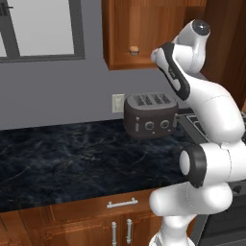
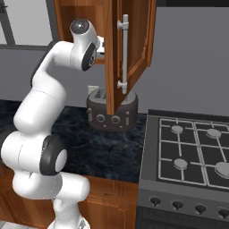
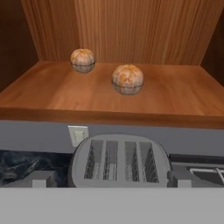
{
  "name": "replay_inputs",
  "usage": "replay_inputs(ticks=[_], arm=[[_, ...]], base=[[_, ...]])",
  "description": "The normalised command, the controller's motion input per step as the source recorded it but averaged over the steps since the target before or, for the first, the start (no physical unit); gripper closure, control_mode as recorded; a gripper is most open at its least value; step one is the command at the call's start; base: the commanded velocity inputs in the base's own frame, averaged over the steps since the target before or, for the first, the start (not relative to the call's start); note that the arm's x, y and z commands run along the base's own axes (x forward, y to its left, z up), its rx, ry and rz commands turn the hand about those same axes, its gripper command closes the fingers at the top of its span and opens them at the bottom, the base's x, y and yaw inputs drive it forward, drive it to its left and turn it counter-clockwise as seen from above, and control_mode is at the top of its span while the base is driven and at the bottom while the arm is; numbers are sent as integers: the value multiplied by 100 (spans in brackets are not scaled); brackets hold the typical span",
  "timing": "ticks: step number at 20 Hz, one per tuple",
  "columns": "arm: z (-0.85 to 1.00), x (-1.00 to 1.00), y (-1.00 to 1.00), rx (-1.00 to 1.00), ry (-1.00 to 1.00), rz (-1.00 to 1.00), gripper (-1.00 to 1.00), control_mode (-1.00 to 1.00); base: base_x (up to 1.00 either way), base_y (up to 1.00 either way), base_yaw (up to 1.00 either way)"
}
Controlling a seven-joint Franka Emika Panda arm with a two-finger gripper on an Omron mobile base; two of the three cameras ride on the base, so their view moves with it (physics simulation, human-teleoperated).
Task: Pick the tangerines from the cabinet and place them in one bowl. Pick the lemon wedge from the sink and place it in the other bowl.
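The cabinet (image 1: 144, 29) is the biggest thing here, a reddish-brown wall unit above the dark marbled worktop (image 1: 72, 153), its door (image 2: 129, 49) swung open beside the arm. Below it stands the grey four-slot toaster (image 1: 151, 115), against the wall next to the stove (image 2: 192, 152). On the cabinet's bare wooden shelf (image 3: 52, 96) sit the two tangerines: the nearer one (image 3: 127, 79) close to the middle, the farther one (image 3: 82, 60) back and off to its side, well apart from each other. The pincer (image 3: 109, 177) hangs just outside the shelf, level with its front edge and above the toaster, spread as wide as it goes and holding nothing.

The risks, as I judge them: the fruit is round and will roll if one fingertip nudges it first, possibly toward the back wall or off the front edge onto the toaster (an awkward place to fish it out of). The shelf lip and the open door also crowd the wrist, so a low or skewed approach could strike wood
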Motion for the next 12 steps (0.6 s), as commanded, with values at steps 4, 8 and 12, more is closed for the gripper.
replay_inputs(ticks=[4,8,12], arm=[[3,18,-3,0,0,0,-100,-100],[3,23,0,0,0,0,-100,-100],[3,32,0,0,0,0,-100,-100]], base=[[0,0,0],[0,0,0],[0,0,0]])
